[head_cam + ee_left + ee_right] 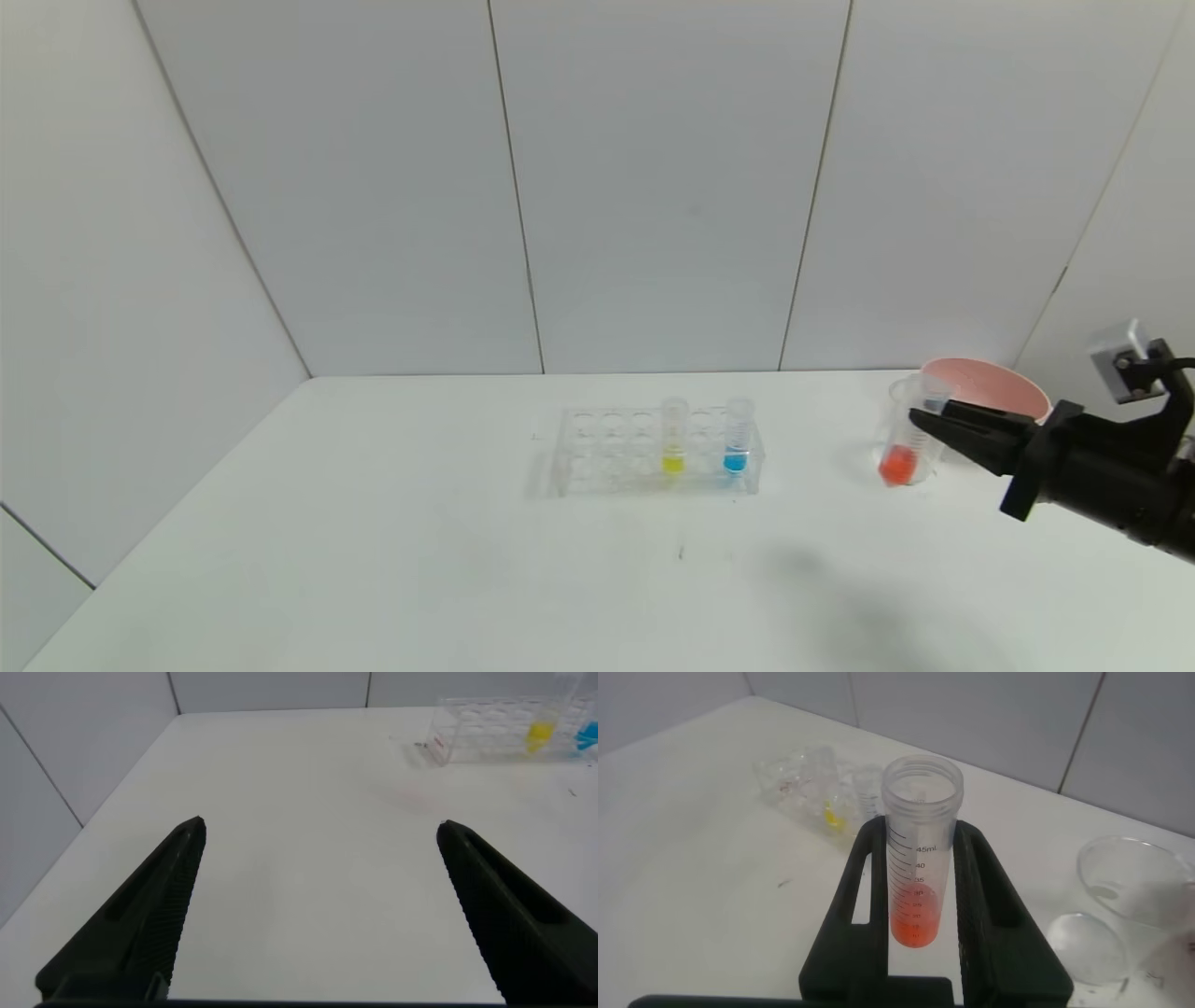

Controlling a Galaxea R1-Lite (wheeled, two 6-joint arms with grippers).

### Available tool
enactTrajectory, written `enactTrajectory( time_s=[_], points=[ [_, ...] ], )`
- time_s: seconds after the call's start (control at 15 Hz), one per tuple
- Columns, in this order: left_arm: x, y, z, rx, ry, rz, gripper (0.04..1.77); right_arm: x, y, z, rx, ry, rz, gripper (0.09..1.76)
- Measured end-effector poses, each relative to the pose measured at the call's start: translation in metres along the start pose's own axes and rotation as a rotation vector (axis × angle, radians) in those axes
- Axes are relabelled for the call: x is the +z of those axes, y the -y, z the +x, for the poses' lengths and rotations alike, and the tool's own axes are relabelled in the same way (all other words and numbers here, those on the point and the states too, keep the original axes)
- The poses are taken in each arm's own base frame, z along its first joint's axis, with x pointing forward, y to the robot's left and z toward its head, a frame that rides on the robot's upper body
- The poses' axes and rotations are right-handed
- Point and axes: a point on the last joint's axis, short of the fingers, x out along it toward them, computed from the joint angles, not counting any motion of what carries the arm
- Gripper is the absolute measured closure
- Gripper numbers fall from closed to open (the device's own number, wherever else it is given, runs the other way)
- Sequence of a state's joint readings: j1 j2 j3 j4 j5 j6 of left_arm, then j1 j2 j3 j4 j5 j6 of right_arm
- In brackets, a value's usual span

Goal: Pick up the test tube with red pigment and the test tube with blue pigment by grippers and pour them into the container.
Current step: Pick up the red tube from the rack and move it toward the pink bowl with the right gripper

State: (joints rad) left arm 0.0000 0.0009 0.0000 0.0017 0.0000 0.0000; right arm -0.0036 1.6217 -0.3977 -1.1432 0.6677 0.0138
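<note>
My right gripper (924, 418) is clamped on the test tube with red pigment (902, 450), fingers on its upper half, tube held about upright with the red liquid pooled at the tip. In the head view it sits right at the container (915, 431), overlapping it; I can't tell whether the tube is in front of it or over the rim. The wrist view shows the container (1134, 882) off to one side of the tube (918, 849), near but apart. The pink bowl (985, 387) is just behind the container, close to the back wall.

The test tube with blue pigment (738, 437) stands upright in the clear rack (597, 457) mid-table, at its right end, with the yellow tube (673, 437) beside it to the left. Open white table (373, 560) between rack and container, and across the whole front and left.

My left gripper (318, 905) hangs over the left part of the table, jaws wide, nothing between them.
</note>
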Motion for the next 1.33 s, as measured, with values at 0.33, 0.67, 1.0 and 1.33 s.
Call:
enactTrajectory(
  time_s=[0.33, 0.67, 1.0, 1.33],
  points=[
    [0.0, 0.0, 0.0, 0.0, 0.0, 0.0, 0.05, 0.01, 0.056, -0.055, -0.066, 0.042, -0.016, 1.37],
    [0.0, 0.0, 0.0, 0.0, 0.0, 0.0, 0.05, 0.022, 0.104, -0.083, -0.144, 0.072, -0.104, 1.37],
    [0.0, 0.0, 0.0, 0.0, 0.001, 0.0, 0.05, 0.025, 0.132, -0.071, -0.139, 0.075, -0.151, 1.37],
    [0.0, 0.0, 0.0, 0.0, 0.001, 0.0, 0.05, 0.043, 0.156, -0.033, -0.104, 0.012, -0.092, 1.37]
  ],
)
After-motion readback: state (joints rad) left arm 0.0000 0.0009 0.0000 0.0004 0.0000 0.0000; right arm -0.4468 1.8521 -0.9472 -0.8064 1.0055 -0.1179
